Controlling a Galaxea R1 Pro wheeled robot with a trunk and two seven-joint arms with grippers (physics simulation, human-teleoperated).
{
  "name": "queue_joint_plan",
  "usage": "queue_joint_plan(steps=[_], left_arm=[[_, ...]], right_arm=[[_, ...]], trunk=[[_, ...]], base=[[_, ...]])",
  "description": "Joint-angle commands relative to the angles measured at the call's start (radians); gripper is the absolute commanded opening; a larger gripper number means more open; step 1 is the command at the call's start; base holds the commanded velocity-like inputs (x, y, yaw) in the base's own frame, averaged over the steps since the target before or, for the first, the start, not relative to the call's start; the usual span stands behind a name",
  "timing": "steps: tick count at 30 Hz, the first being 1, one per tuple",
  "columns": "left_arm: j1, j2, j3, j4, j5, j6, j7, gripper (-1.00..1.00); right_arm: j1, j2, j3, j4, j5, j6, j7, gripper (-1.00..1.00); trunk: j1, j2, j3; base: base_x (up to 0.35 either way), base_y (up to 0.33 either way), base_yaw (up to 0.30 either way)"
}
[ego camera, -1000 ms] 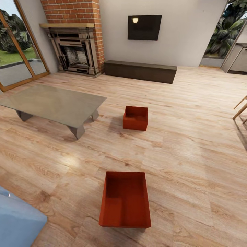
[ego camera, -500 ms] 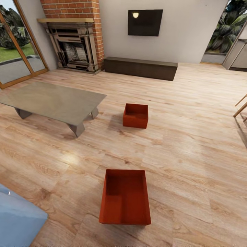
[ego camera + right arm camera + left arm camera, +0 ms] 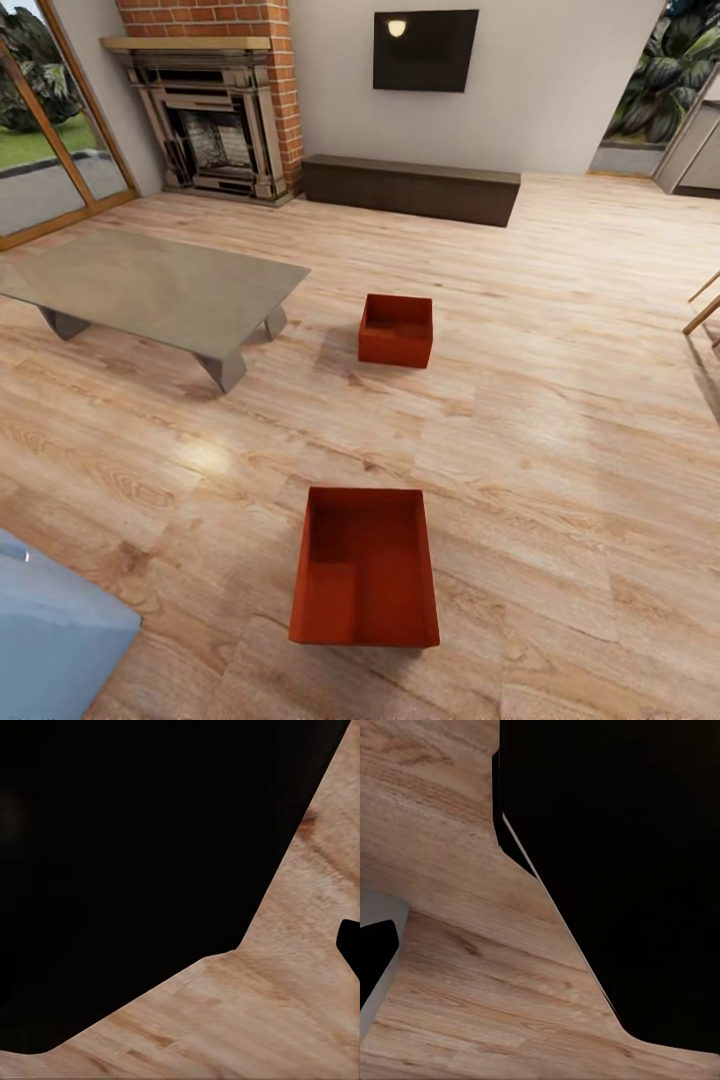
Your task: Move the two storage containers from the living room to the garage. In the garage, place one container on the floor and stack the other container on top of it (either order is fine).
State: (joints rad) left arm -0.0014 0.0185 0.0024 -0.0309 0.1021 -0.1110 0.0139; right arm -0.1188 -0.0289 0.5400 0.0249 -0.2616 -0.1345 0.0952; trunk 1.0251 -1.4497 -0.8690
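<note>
We're in the living room, and both containers sit on the plank floor (image 3: pixel 560 400) with nothing lifted yet, so this reads as the approach before the first pick-up. The near box (image 3: pixel 365 567) lies right ahead and low in the head view, open side up, its long axis running straight away from the robot, a short end facing us. The far box (image 3: pixel 396 329) sits well beyond it on the same line, just beside the corner of the grey table (image 3: pixel 150 287), open side up too; it looks squarer from here, so I can't call its long axis. Behind them stand the brick fireplace (image 3: pixel 215 110) and the dark cabinet (image 3: pixel 412 188) along the wall. A pale blue block (image 3: pixel 55 630) crowds the lower left corner. Grippers? Both wrist views give dark shapes over wood planks, and whether either jaw stands apart or together I cannot tell. Next move, I'd judge: close in on the near box, bring the arms down on either long wall or over a rim, and take hold before turning for the garage
</note>
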Motion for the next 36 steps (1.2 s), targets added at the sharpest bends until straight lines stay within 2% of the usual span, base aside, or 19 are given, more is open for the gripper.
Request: queue_joint_plan(steps=[1, 36], left_arm=[[0.0, 0.0, -0.001, 0.0, 0.01, -0.003, 0.0, 1.0], [0.0, 0.0, -0.001, 0.0, 0.01, -0.003, 0.0, 1.0]], right_arm=[[-0.001, 0.0, 0.006, 0.003, -0.011, -0.006, 0.005, 1.0], [-0.001, -0.005, 0.008, 0.003, -0.011, -0.007, 0.005, 1.0]], trunk=[[0.0, 0.0, -0.002], [0.0, 0.0, -0.058]], base=[[0.0, 0.0, 0.0], [0.0, 0.0, 0.0]])
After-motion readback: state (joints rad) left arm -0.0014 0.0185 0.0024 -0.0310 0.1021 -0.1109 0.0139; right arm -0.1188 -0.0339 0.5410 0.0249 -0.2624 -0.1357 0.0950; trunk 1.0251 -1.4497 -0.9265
